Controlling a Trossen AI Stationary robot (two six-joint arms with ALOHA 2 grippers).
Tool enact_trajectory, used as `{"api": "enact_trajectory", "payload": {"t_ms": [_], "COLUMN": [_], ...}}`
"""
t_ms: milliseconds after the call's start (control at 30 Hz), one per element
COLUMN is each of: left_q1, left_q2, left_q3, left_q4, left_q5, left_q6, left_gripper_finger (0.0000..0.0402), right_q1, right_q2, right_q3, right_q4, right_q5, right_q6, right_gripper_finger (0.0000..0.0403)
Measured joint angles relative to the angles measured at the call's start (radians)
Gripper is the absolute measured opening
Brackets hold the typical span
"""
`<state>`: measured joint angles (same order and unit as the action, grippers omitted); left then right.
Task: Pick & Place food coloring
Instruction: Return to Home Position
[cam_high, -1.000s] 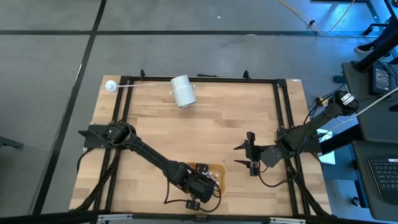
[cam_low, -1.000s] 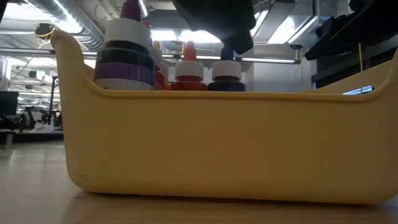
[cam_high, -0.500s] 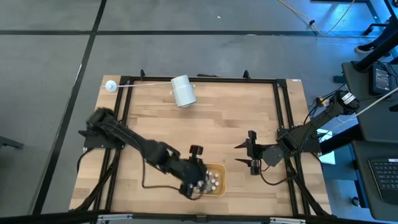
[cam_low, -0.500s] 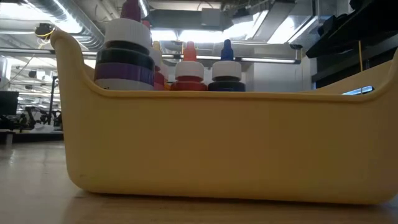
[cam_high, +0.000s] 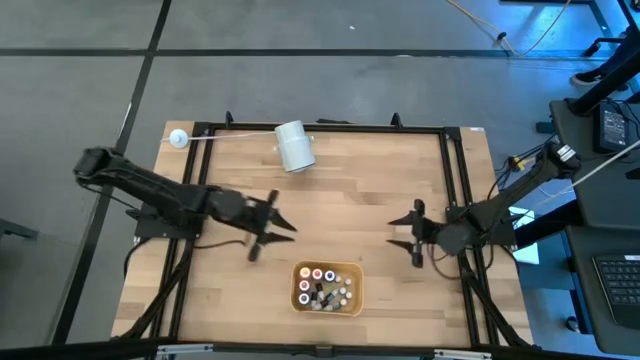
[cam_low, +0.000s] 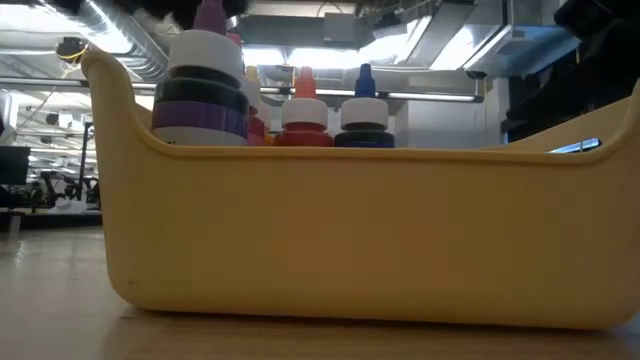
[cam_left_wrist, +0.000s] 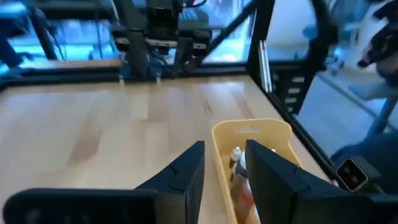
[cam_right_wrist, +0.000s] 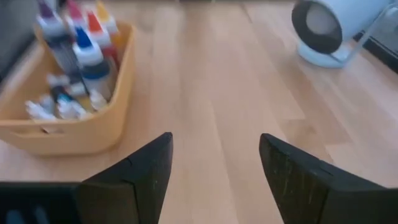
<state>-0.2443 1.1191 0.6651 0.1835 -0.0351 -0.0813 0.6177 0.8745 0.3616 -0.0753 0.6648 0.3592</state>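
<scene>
Now the left gripper (cam_high: 270, 237), fingers spread and empty, had swung back left off the small yellow plastic bin (cam_high: 297, 291) holding the tiny food coloring bottles (cam_high: 322, 288), so packing looked finished, while the right gripper (cam_high: 414, 233) waited open to the bin's right.

A wooden table (cam_high: 380, 180) with a black frame carried three things. A yellow bin (cam_high: 328, 311) sat near the middle of its front edge, well apart from a white roll (cam_high: 294, 146) lying on its side by the far edge. A small white ball on a thin rod (cam_high: 178, 139) lay at the far left corner.
</scene>
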Motion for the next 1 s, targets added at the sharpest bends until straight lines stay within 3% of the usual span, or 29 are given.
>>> {"api": "enact_trajectory", "payload": {"t_ms": [133, 333, 667, 1000], "left_q1": [0.027, 0.039, 0.04, 0.076], "left_q2": [-0.186, -0.389, -0.561, -0.782], "left_q3": [-0.223, -0.43, -0.604, -0.657], "left_q4": [0.138, 0.136, 0.266, 0.162], "left_q5": [-0.027, -0.124, -0.078, -0.077], "left_q6": [0.019, 0.017, -0.059, -0.083], "left_gripper_finger": [0.0107, 0.0109, 0.0106, 0.011], "right_q1": [0.0, 0.0, -0.001, -0.005], "right_q2": [-0.151, -0.329, -0.48, -0.521], "right_q3": [-0.089, -0.17, -0.205, -0.205], "right_q4": [0.06, 0.08, 0.047, -0.017], "right_q5": [-0.002, -0.004, -0.003, 0.059], "right_q6": [-0.024, -0.049, -0.111, -0.137], "right_gripper_finger": [0.0242, 0.0242, 0.0242, 0.0242]}}
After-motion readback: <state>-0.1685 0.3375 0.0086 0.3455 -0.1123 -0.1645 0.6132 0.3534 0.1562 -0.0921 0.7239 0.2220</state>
